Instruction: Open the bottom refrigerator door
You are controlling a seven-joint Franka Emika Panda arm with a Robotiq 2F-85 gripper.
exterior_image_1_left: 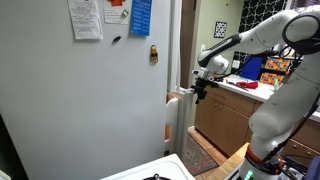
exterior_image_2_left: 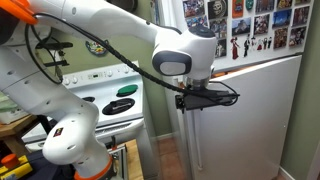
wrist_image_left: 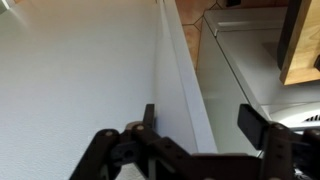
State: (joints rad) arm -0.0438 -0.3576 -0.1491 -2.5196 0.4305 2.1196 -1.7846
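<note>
The bottom refrigerator door (exterior_image_2_left: 250, 125) is a pale white panel below an orange seam. In an exterior view, a large pale grey-white refrigerator panel (exterior_image_1_left: 90, 100) carries white paper sheets, a blue sheet (exterior_image_1_left: 141, 15) and a small yellowish magnet (exterior_image_1_left: 154, 54). My gripper (exterior_image_1_left: 200, 88) is at the panel's vertical edge, just below the seam, and also shows in an exterior view (exterior_image_2_left: 197, 100). In the wrist view the gripper (wrist_image_left: 200, 122) is open. One finger is over the white face and the other is beyond the narrow edge strip (wrist_image_left: 185, 90), so the edge lies between the fingers.
The upper door (exterior_image_2_left: 250, 30) is covered in photos. A white stove (exterior_image_2_left: 110, 100) stands next to the refrigerator. Brown wooden cabinets with a cluttered counter (exterior_image_1_left: 235, 115) face it across a narrow floor with a rug (exterior_image_1_left: 200, 150). My arm's base (exterior_image_2_left: 70, 140) stands by the stove.
</note>
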